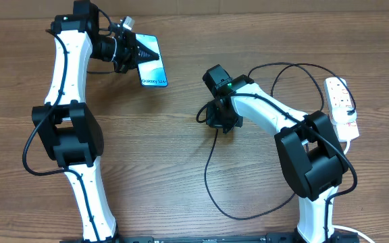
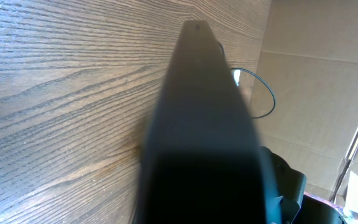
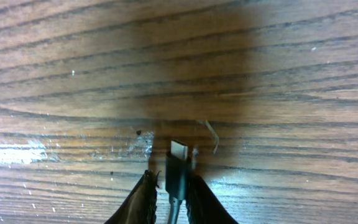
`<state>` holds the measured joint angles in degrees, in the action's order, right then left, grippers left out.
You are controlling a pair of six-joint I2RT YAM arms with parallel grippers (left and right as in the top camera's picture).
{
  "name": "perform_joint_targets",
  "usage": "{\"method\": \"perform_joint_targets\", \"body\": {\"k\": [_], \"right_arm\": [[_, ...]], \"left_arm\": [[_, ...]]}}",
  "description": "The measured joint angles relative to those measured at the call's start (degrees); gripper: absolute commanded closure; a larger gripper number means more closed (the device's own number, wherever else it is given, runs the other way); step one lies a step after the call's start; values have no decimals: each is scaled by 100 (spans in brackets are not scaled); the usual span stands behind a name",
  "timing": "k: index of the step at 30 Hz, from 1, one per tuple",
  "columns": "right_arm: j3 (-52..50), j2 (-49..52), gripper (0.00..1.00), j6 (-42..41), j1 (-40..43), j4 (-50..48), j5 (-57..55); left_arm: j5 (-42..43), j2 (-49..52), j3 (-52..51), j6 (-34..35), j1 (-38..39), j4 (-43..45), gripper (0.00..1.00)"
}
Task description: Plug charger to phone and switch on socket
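Clearly, thin black charger [image 3: 178, 174] loops over woodgrain table [image 1: 181, 192].

Left arm [image 1: 69, 64] and right arm [image 1: 269, 111], white smooth shells, big black boxy joints, thin black wires, green light [image 1: 229, 86] near right gripper [image 3: 169, 180], black left gripper [image 1: 137, 50]

The counter [image 1: 181, 148] is open wood between the phone [image 1: 152, 64], up at the far side just left of the middle, and the right arm [image 1: 269, 111]. The charger [image 1: 205, 172] loops over the near middle and gets in the way. The socket [image 1: 341, 101] sits along the right edge.
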<state>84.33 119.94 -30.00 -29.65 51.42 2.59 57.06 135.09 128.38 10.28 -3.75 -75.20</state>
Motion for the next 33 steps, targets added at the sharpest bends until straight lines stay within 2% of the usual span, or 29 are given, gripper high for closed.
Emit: {"method": "perform_joint_targets", "body": {"k": [4, 8, 9, 11, 13, 15, 18, 25, 30, 33], "right_arm": [[0, 0, 93, -7, 0, 0, 0], [0, 0, 95, -4, 0, 4, 2], [0, 0, 94, -4, 0, 7, 2], [0, 0, 82, 20, 0, 9, 0], [0, 0, 82, 13, 0, 13, 2], [0, 0, 83, 0, 0, 9, 0], [0, 0, 95, -7, 0, 9, 4], [0, 0, 96, -2, 0, -28, 98], [0, 0, 96, 136, 50, -136, 710], [0, -26, 96, 472, 258, -291, 1591]], "left_arm": [[0, 0, -2, 0, 0, -2, 96], [0, 0, -2, 0, 0, -2, 96], [0, 0, -2, 0, 0, 0, 96], [0, 0, 0, 0, 0, -2, 96], [0, 0, 0, 0, 0, -2, 96], [0, 0, -2, 0, 0, -2, 96], [0, 0, 0, 0, 0, 0, 96], [0, 0, -2, 0, 0, -2, 96], [98, 0, 0, -2, 0, 4, 96], [402, 0, -2, -74, 0, 72, 96]]}}
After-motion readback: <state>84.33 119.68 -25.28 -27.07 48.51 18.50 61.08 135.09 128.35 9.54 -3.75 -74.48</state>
